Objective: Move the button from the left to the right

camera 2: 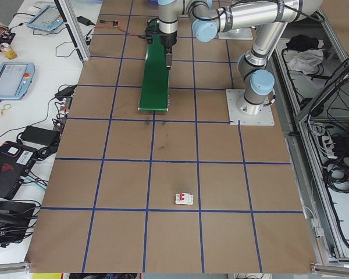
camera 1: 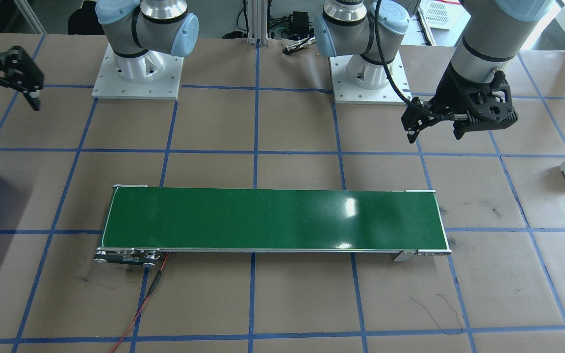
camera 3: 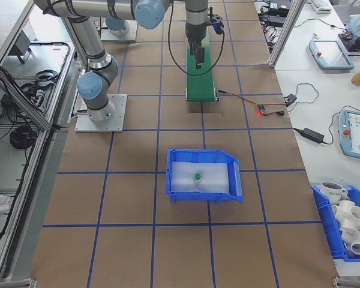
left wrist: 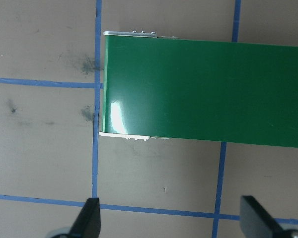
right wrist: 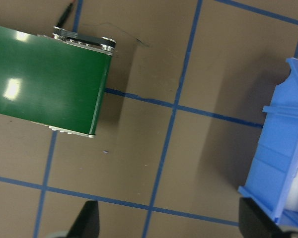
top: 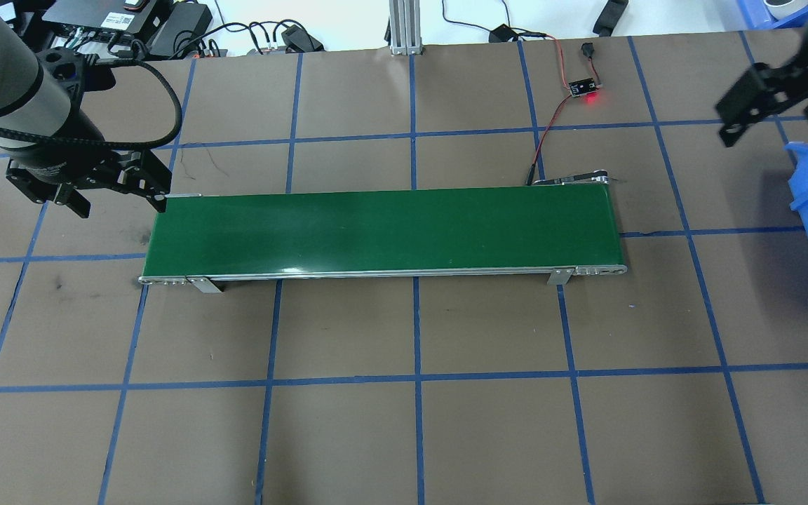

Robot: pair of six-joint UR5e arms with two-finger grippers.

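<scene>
the button (camera 3: 197, 176) sits in the middle of the blue bin (camera 3: 203, 192) near the desk's right end. it looks small, light, hard; its boxy sides suit a pinch better than the round cap. both the left gripper (left wrist: 171, 218) and right gripper (right wrist: 169, 220) hang with fingers spread, empty.

**Button in the blue bin**

The button (camera 3: 197, 176) shows only in the exterior right view, small and far off. Its round green cap faces up, over what seems a pale body. It sits near the middle of the blue bin (camera 3: 174, 183), on the pale floor, apart from the walls.
</scene>
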